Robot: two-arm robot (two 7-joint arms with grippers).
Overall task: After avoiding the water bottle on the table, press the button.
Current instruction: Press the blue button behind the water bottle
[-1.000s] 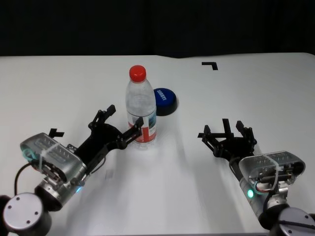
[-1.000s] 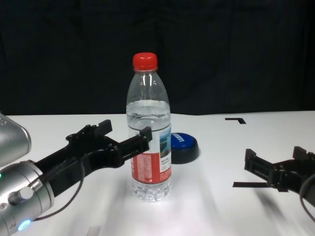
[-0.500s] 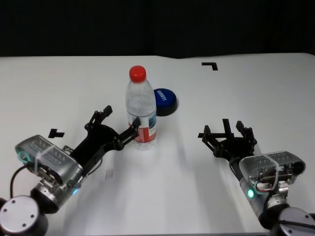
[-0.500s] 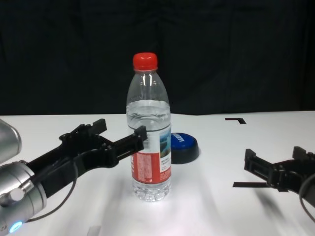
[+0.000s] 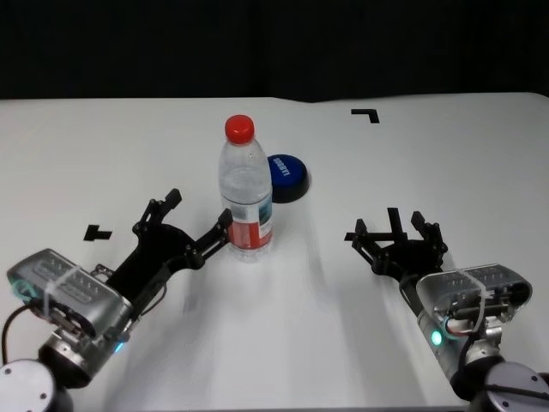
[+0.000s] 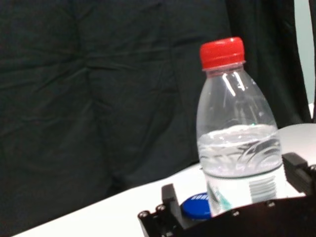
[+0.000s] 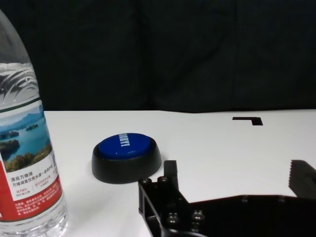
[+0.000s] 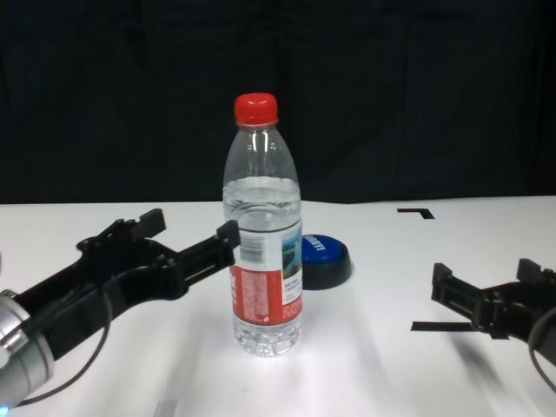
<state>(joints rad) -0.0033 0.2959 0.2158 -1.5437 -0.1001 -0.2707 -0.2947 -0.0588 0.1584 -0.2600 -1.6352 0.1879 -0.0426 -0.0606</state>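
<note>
A wide white bench (image 5: 446, 172) fills the scene, seen from above and from chest height, with a black backdrop behind it. On the left, the left tool (image 5: 196, 218) reaches forward low over the bench, its 2 black fingers spread apart and holding nothing. One fingertip (image 8: 228, 231) sits right beside the left flank of the water bottle (image 5: 246, 193); whether it touches the plastic cannot be told. The other finger points forward too, farther from the bottle. A small black tape mark (image 5: 97, 233) lies on the bench left of that arm.

The water bottle stands upright near the middle of the bench, clear plastic with a red cap (image 8: 255, 108) and a red, white and blue label, partly filled with water. Just behind it and slightly to its right sits the button (image 5: 287, 177), a low blue dome with white lettering on a black base. Bottle and button are close together but not touching.

Farther right, the right tool (image 5: 397, 235) rests low over the bench, well apart from both bottle and button, its fingers spread and empty. A black corner-shaped tape mark (image 5: 367, 113) lies near the far edge on the right.
</note>
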